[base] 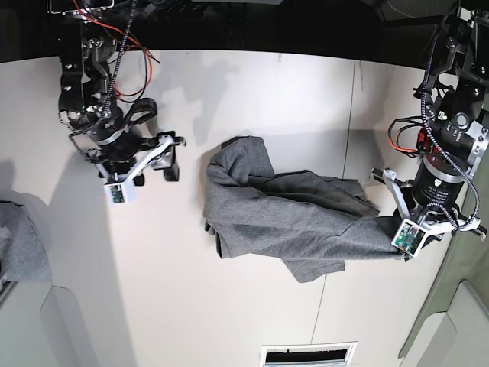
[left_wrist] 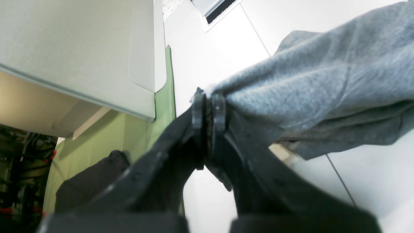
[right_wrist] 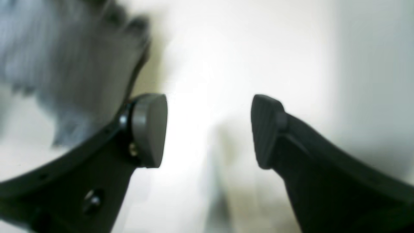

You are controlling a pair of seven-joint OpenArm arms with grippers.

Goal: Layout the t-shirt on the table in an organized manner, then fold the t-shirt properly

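The heather-grey t-shirt (base: 283,214) lies rumpled and bunched in the middle of the white table (base: 229,99). Its right end is drawn out toward my left gripper (base: 387,229). In the left wrist view that gripper (left_wrist: 208,106) is shut on a fold of the t-shirt (left_wrist: 307,81), which hangs lifted off the table. My right gripper (base: 170,158) hovers left of the shirt, apart from it. Its jaws stand open with nothing between them. In the right wrist view this gripper (right_wrist: 208,129) is open over bare table, and the blurred t-shirt (right_wrist: 64,58) shows at the upper left.
A second grey garment (base: 19,245) lies at the left edge in a pale bin. A slotted vent (base: 309,355) sits at the table's near edge. A green surface (base: 458,275) and a white box (left_wrist: 81,55) border the right side. A thin seam (base: 351,115) crosses the table.
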